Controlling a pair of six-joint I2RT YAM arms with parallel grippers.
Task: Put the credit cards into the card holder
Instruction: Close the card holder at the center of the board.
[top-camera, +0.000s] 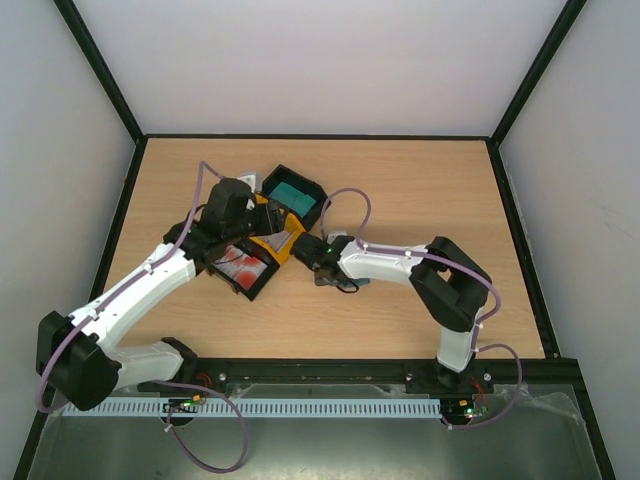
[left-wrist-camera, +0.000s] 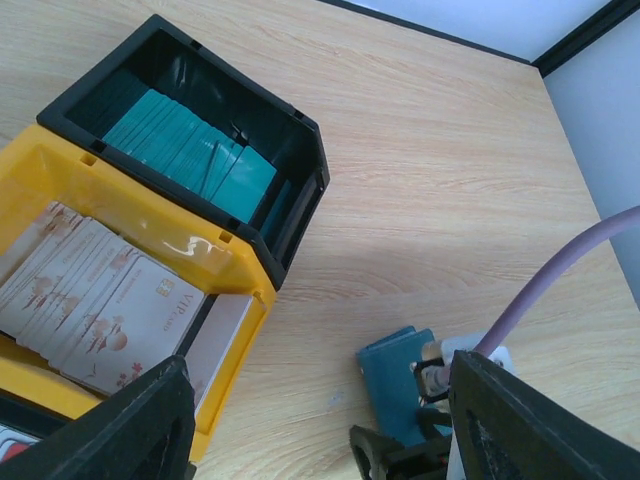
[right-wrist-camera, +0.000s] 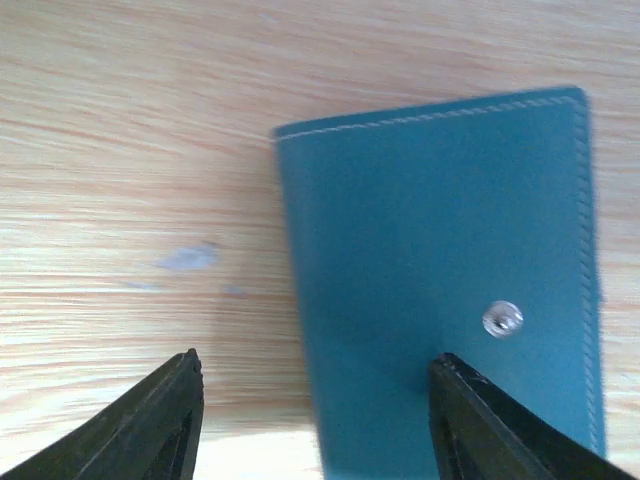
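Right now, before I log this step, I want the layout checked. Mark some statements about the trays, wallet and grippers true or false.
1. The card holder lies on the table, outside the trays. True.
2. The teal cards sit in the yellow tray. False: they are in the black tray; the yellow tray holds the credit cards.
3. The left gripper holds a card. False: its jaws stand open and empty.
4. A metal snap shows on the card holder's upper face. True.
5. The right gripper is shut on the card holder. False: its jaws are open over it.
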